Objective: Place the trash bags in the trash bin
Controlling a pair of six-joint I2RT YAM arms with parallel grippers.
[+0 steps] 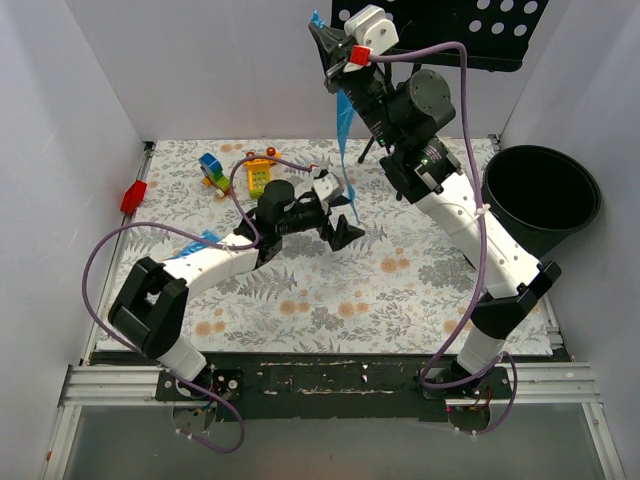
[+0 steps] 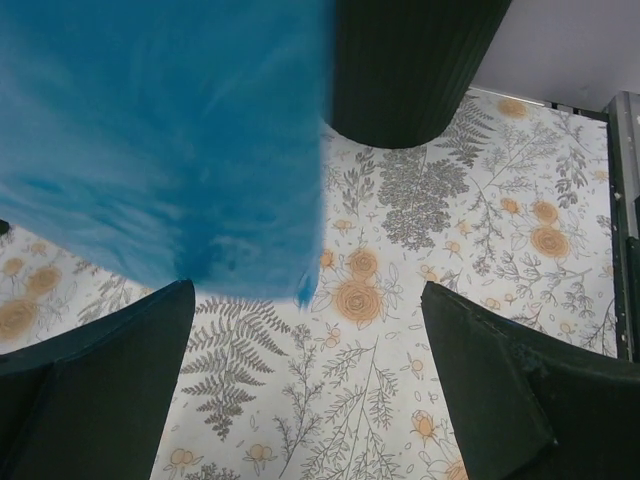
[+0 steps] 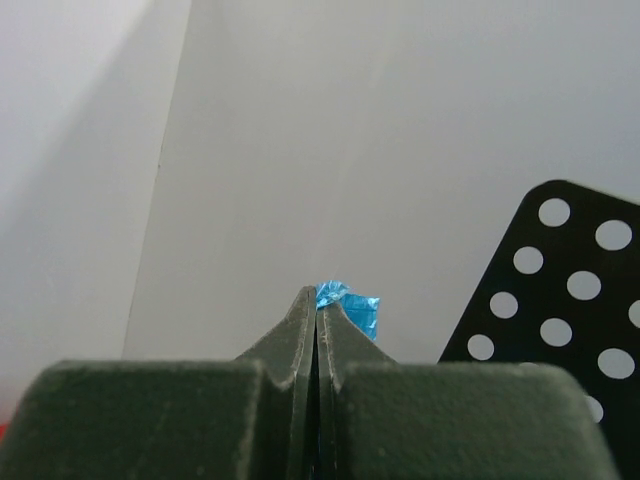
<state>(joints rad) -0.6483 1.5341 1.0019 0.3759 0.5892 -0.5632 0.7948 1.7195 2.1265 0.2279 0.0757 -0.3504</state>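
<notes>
A long bright-blue trash bag (image 1: 343, 118) hangs from my right gripper (image 1: 327, 48), which is raised high at the back and shut on the bag's top. In the right wrist view the jaws (image 3: 317, 296) are pressed together with a blue corner of the bag (image 3: 355, 303) poking out. My left gripper (image 1: 340, 213) is open over the mat, beside the bag's lower end. In the left wrist view the bag (image 2: 160, 130) hangs blurred just ahead of the left finger (image 2: 100, 370), nothing between the fingers. A second small blue wad (image 1: 205, 238) lies by the left arm. The black trash bin (image 1: 540, 195) stands at the right.
A black perforated music stand (image 1: 450, 30) rises behind the right gripper. Coloured toy blocks (image 1: 258, 178) lie at the back left of the floral mat (image 1: 330, 300). A red item (image 1: 133, 196) sits on the left wall. White walls enclose the sides.
</notes>
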